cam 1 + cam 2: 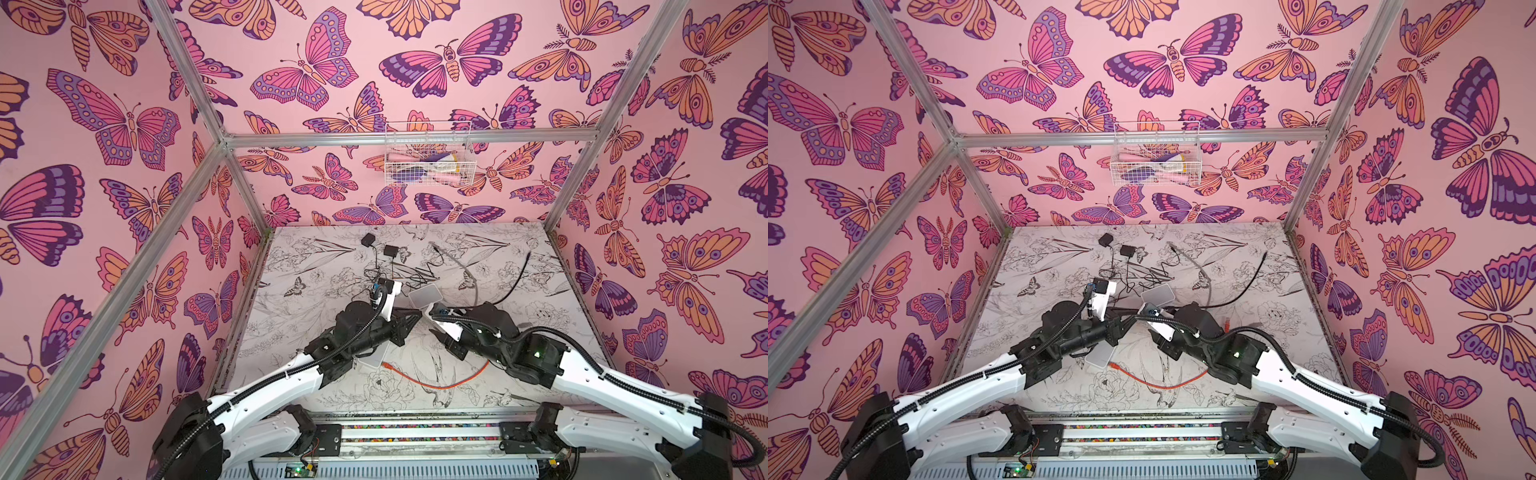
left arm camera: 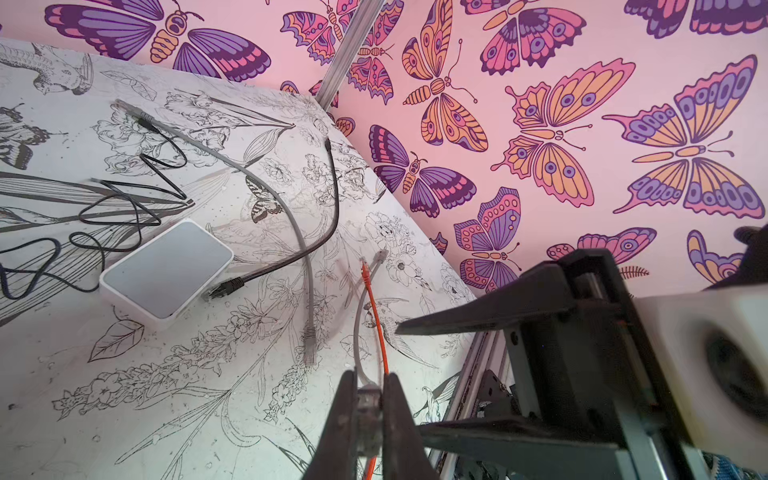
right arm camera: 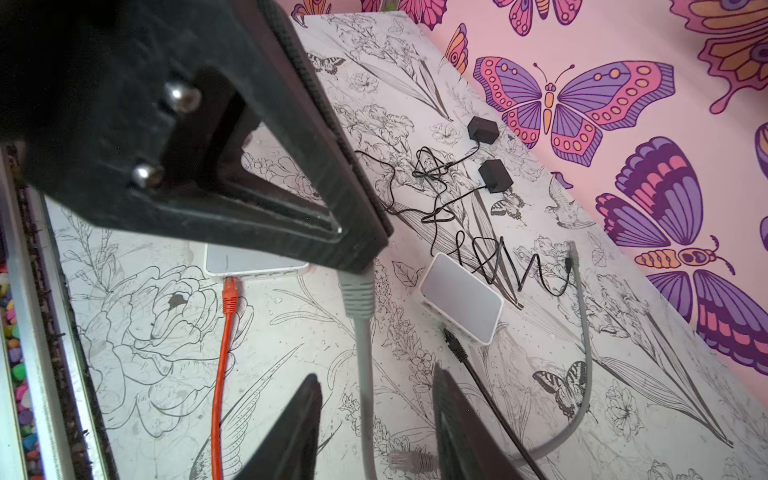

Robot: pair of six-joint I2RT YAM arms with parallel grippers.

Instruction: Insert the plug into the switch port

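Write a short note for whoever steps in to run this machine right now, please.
Left end effector: shut on the grey plug, which is held in the air.
Right end effector: open, with a finger on each side of the grey cable and not gripping it.
Near switch: an orange plug is at its port side.
Far switch: a black plug is at its ports. I can't tell whether either plug is fully seated.
Done: the grey plug is in hand.
Left: line it up with a free switch port and push it in.
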